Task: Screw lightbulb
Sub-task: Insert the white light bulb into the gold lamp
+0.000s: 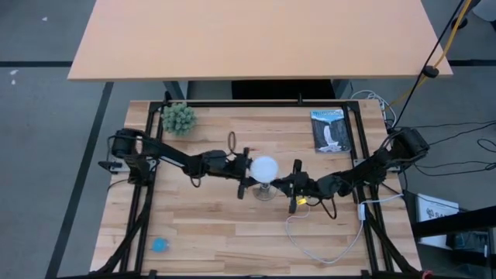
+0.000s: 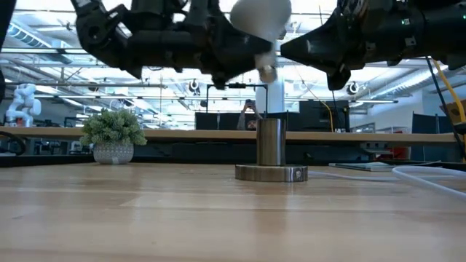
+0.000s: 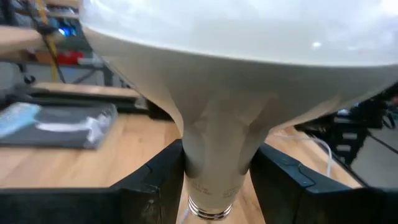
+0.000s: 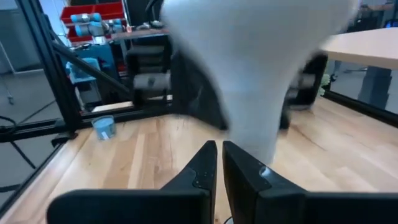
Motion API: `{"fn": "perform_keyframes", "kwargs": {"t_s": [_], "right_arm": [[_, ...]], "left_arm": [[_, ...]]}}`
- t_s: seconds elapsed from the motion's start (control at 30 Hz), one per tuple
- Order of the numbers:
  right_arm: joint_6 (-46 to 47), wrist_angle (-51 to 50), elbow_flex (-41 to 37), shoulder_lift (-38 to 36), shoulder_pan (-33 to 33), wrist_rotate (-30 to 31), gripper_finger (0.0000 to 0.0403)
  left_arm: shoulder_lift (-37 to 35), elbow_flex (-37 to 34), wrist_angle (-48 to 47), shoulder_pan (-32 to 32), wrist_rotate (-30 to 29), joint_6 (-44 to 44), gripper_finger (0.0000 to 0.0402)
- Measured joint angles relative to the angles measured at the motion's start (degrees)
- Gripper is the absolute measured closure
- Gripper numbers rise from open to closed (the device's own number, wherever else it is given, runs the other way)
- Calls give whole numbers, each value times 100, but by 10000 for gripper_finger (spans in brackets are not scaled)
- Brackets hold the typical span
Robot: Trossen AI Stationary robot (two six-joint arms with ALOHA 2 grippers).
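Note:
The white frosted lightbulb (image 1: 264,167) hangs over the middle of the table with its globe (image 2: 261,16) up and its greyish screw base (image 2: 268,71) down. It is above the silvery socket cylinder (image 2: 270,142), which stands on its round disc base (image 2: 271,173). My left gripper (image 1: 246,177) reaches in from the table's left and is shut on the bulb. My right gripper (image 4: 219,160) is shut and comes from the table's right, its tips right beside the bulb's neck (image 4: 264,124). My left gripper pinches the bulb's tapering neck (image 3: 217,155), just above the screw base (image 3: 210,208), with one finger (image 3: 163,177) on each side. The fingers come roughly level from the table's left. The bulb is lifted clear above the socket, nearly upright. Whether my right gripper touches the neck, I cannot tell.
A small potted plant (image 1: 178,118) stands at the far left and a dark booklet (image 1: 329,130) lies at the far right. A white cord (image 1: 325,244) loops over the near right. A small blue object (image 1: 160,245) lies near the front left corner.

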Motion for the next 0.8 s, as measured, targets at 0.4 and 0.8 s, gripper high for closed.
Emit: {"fn": "perform_keyframes", "kwargs": {"t_s": [0.4, 0.8], "right_arm": [[432, -744, 0, -188, 92, 300, 385], [1112, -1692, -3, -377, 163, 261, 385]], "left_arm": [[294, 171, -189, -37, 298, -43, 234], [293, -230, 13, -48, 299, 194, 234]]}}
